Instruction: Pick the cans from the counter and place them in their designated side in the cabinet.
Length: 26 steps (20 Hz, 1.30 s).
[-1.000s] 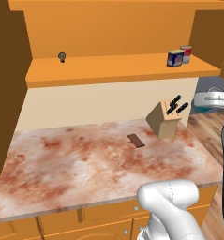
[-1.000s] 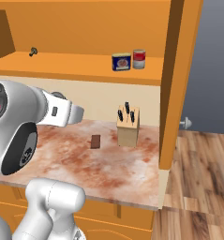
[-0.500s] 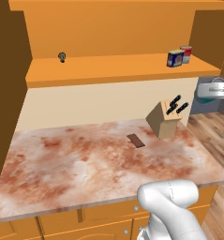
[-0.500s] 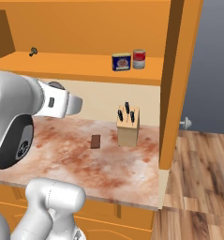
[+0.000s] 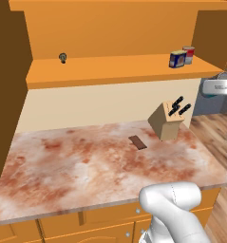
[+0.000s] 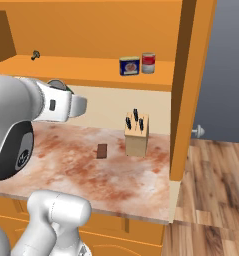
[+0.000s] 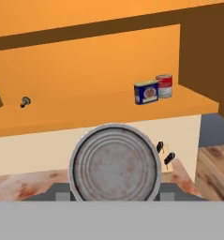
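Note:
My gripper [image 7: 114,193] is shut on the teal can [image 7: 114,163], whose round silver top faces the hand camera. In the left base view the gripper [image 5: 215,88] hangs at the right edge, level with the cabinet shelf [image 5: 110,71], with a bit of the can [image 5: 222,76] showing above it. From the right base view a teal sliver of the can [image 6: 56,85] peeks over the forearm. The dark blue can with the yellow label [image 5: 177,59] [image 6: 129,65] [image 7: 146,92] stands on the right part of the shelf. The counter [image 5: 86,161] lies below.
A red-and-grey can [image 5: 188,54] [image 6: 148,63] stands right beside the blue one. A small dark knob-like item [image 5: 62,58] sits on the shelf's left. A knife block [image 5: 168,121] and a small brown slab [image 5: 137,142] are on the counter. Brown side doors flank the cabinet.
The hand with the teal can has risen a little towards shelf height. Nothing on the shelf or the counter has moved.

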Tool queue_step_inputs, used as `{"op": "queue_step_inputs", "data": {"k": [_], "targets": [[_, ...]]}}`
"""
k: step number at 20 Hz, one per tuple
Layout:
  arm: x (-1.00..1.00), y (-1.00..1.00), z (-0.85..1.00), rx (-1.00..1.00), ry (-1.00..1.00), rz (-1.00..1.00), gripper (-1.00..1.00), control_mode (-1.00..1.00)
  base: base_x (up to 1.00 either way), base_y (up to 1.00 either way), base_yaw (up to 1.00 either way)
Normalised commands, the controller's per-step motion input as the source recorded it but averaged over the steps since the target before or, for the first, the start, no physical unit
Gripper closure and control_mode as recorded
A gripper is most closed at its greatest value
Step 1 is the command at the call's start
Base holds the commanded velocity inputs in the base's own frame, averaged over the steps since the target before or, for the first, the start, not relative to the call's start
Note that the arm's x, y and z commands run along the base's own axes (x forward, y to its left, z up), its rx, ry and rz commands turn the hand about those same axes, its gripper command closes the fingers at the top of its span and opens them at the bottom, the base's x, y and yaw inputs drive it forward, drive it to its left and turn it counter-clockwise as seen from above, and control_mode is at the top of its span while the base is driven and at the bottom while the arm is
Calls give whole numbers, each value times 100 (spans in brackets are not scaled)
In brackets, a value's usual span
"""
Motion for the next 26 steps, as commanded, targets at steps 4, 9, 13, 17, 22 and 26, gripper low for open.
{"op": "queue_step_inputs", "data": {"k": [4, 9, 13, 17, 22, 26], "targets": [[2, 0, 14, -2, -7, 0, 100, -100, 0, 0, 0], [15, 0, 10, -2, -2, 0, 100, -100, 0, 0, 0], [20, 0, 6, -2, 0, 0, 100, -100, 0, 0, 0], [23, 0, 3, -2, 0, 0, 100, -100, 0, 0, 0], [26, 0, 0, -2, 0, 0, 100, -100, 0, 0, 0], [25, 0, 2, -2, 0, 0, 100, -100, 0, 0, 0]]}}
